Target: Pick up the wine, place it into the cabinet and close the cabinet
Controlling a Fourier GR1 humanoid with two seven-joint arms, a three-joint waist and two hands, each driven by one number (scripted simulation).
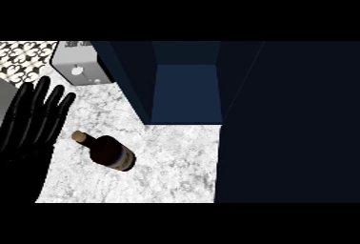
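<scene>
Below me I see a white, grey-veined marble counter [169, 162], and at its far left corner a pale grey toaster [79, 66] with a round knob on its front, just beside black-and-white patterned tiles [26, 56].

1. The wine [111, 151] sits on the counter [169, 167], just right of my left hand [32, 119] and not touching it.
2. The cabinet [186, 90] stands on the counter behind the wine and a little to its right.
3. The toaster [79, 64] sits behind my hand, just left of the cabinet.
4. The cabinet's door [288, 119] lies right of the wine, well apart from it.
</scene>
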